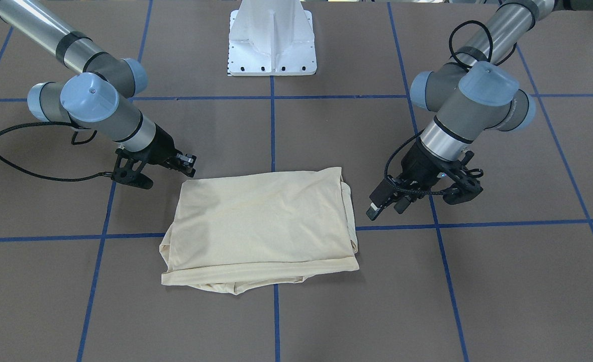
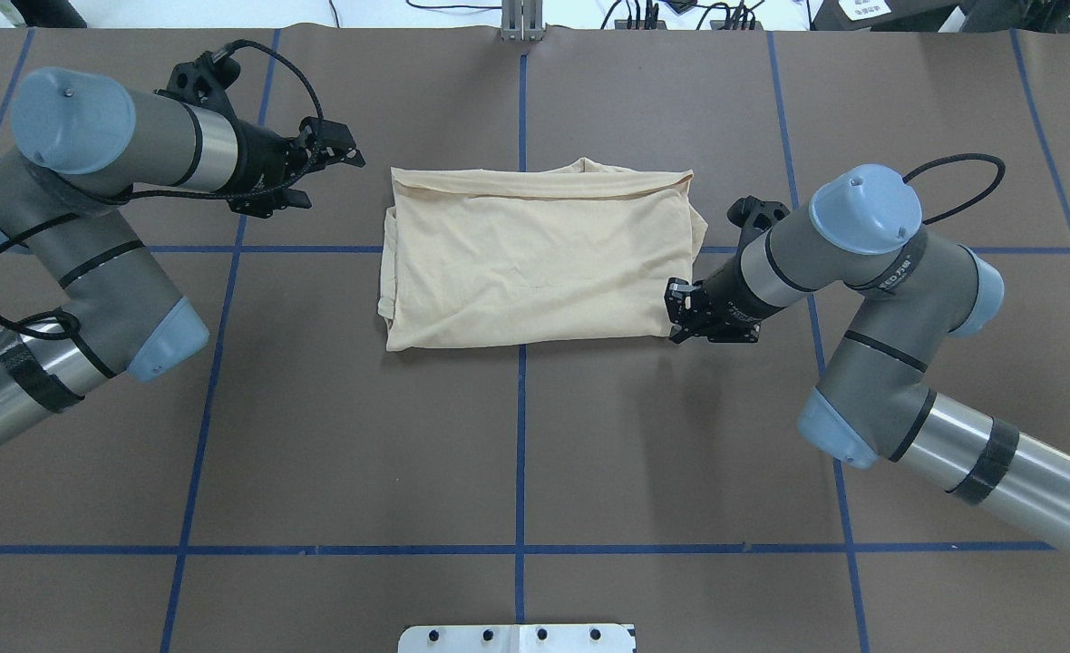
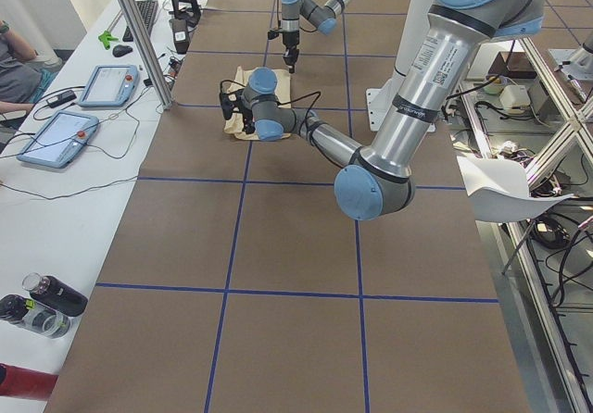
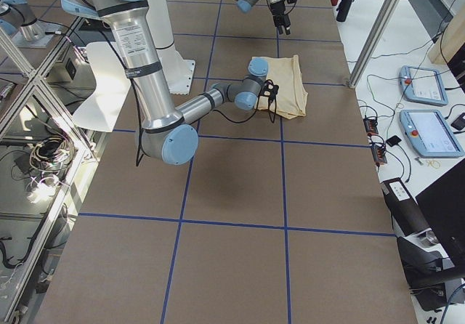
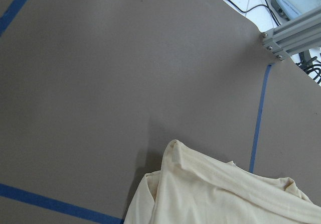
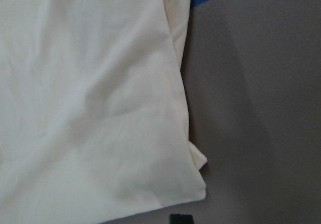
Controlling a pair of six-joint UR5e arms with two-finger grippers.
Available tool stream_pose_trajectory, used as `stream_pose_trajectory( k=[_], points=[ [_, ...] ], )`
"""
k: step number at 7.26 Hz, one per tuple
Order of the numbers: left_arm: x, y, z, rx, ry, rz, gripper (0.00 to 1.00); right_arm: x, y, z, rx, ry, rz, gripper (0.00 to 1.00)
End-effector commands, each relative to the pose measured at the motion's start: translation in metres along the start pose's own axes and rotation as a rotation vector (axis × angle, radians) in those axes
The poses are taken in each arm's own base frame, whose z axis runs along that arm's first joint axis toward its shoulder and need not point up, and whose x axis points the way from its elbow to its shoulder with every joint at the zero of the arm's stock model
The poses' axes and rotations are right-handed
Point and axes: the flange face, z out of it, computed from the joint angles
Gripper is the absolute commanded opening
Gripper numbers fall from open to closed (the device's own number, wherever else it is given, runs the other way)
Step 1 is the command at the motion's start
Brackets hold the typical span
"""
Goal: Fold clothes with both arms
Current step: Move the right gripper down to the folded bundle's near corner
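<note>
The cream-yellow shirt (image 1: 261, 226) lies folded into a flat rectangle at the table's middle (image 2: 535, 263); its print and neck label are hidden. My left gripper (image 2: 346, 150) hovers just off the shirt's far left corner, open and empty, and shows on the right of the front-facing view (image 1: 387, 207). My right gripper (image 2: 676, 311) sits at the shirt's near right corner, shut, and holds no cloth (image 1: 190, 166). The left wrist view shows the shirt's corner (image 5: 225, 194) below it. The right wrist view shows the shirt's edge (image 6: 90, 108) close up.
The white pedestal base (image 1: 272, 40) stands at the robot's side of the table. Blue tape lines (image 2: 521, 408) cross the brown table. A metal frame post (image 5: 291, 33) stands at the far edge. Teach pendants (image 3: 56, 135) and bottles (image 3: 42, 302) lie on the operators' side table.
</note>
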Motion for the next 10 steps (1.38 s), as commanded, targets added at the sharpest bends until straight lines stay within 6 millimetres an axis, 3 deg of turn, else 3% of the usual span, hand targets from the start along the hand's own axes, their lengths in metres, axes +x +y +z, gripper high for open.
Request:
stream_pose_trajectory(
  k=[1,4,8,9,10],
  points=[
    [0.000,0.000,0.000,0.000,-0.001,0.000,0.99,0.001,-0.004,-0.001,0.030,-0.001,0.005,0.98],
    [-0.001,0.001,0.001,-0.001,-0.002,0.001,0.99,0.010,-0.020,-0.003,0.062,0.020,0.023,0.99],
    [-0.002,0.000,0.002,-0.001,-0.005,-0.002,0.99,0.000,-0.022,0.021,0.075,0.063,0.029,0.98],
    [-0.002,0.000,0.002,-0.001,-0.005,0.000,0.99,-0.002,-0.021,0.021,0.074,0.061,0.028,0.88],
    [-0.004,0.000,0.003,-0.001,-0.008,-0.001,0.99,-0.002,-0.021,0.021,0.074,0.062,0.036,0.53]
  ],
)
